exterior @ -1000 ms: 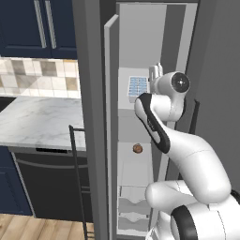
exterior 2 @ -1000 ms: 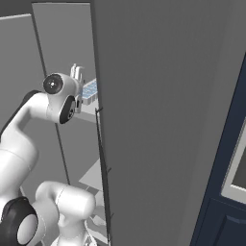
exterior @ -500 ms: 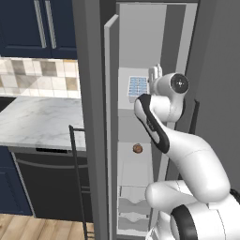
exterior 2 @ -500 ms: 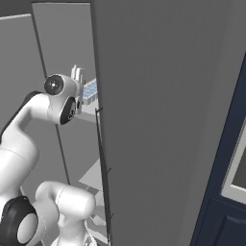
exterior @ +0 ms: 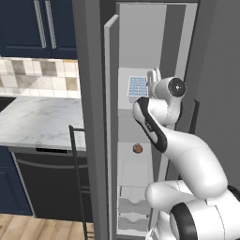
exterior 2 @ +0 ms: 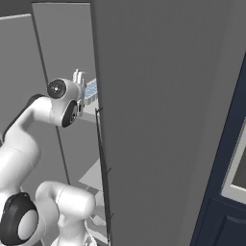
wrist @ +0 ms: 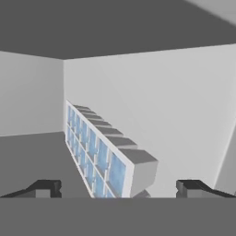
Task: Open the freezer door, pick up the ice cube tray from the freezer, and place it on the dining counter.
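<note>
The freezer door (exterior: 111,122) stands swung open, its pale inner face edge-on. Inside the freezer (exterior: 140,42), the white ice cube tray (exterior: 137,86) with light-blue cubes lies on an upper shelf. My gripper (exterior: 153,77) reaches in at that shelf, right beside the tray. In the hand view, which is rolled, the tray (wrist: 99,154) runs away from me and its near end sits between my two spread fingertips (wrist: 46,186). The gripper (wrist: 120,188) is open and holds nothing. From the right, the gripper (exterior 2: 78,77) and the tray (exterior 2: 91,90) show past the fridge door. The dining counter is out of view.
A small round brown item (exterior: 138,148) rests on a lower freezer shelf, with clear drawers (exterior: 133,211) beneath. The wide grey fridge door (exterior 2: 163,120) with its black handle (exterior 2: 102,168) stands close on the right. A marble worktop (exterior: 37,117) on navy cabinets lies to the left.
</note>
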